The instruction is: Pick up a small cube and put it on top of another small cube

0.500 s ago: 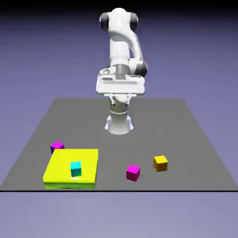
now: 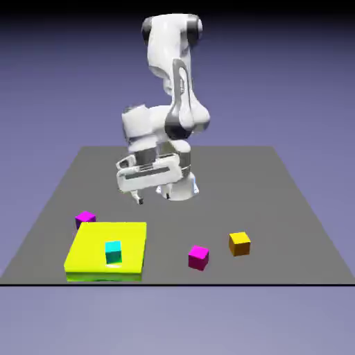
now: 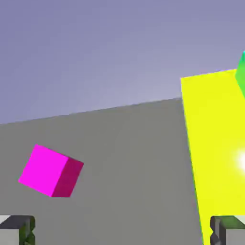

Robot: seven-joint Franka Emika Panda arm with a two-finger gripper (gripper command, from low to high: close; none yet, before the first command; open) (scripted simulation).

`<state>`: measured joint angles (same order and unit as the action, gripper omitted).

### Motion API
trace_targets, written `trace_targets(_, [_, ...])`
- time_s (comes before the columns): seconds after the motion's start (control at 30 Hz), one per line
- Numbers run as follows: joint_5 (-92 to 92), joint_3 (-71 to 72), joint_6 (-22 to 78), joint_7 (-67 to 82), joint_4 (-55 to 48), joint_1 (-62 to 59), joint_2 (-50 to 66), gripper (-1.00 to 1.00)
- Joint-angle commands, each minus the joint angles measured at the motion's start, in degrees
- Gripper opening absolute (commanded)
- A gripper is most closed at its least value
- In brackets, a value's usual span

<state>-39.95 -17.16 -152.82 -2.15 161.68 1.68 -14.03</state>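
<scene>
At the exterior view's left you have the purplish cube (image 2: 86, 218), the one to pick up. It sits on the desk (image 2: 215, 194) just behind the far left corner of the yellow slab (image 2: 76, 258), which hides its lower part; whether the two touch, you can't tell from here. The cyan cube (image 2: 113, 252) rests on top of that slab.

Next along comes your tool (image 3: 122, 230), up in the air and tilted, fingers spread wide with nothing between them. From the tool, the purplish cube lies off to the exterior view's left and lower down — that is the relation your next move turns on. It doesn't show in the hand view, where the slab fills the right side, so you would probably need to swing further toward the exterior view's left and level the hand before going down. Mind the slab: a finger on that side could catch its edge, so you'd likely want the jaws turned to suit the cube's faces and that corner.

Further right is the pinker cube (image 2: 198, 258), alone on the desk — your stacking target, with its top bare. Furthest right sits the orange cube (image 2: 239, 244), which you can leave be.
</scene>
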Motion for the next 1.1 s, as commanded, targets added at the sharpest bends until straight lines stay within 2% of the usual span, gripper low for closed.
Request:
trace_targets(0.0, [-2.46, -1.12, 1.32, 2.5, 0.04, 0.03, 1.13, 0.0])
trace_targets(0.9, [-68.69, -31.24, 36.77, 69.72, 1.28, 0.93, 31.63, 0.0])
trace_targets(1.07, [-81.15, -32.82, 41.88, 79.97, 2.64, 3.21, 37.34, 0.0])
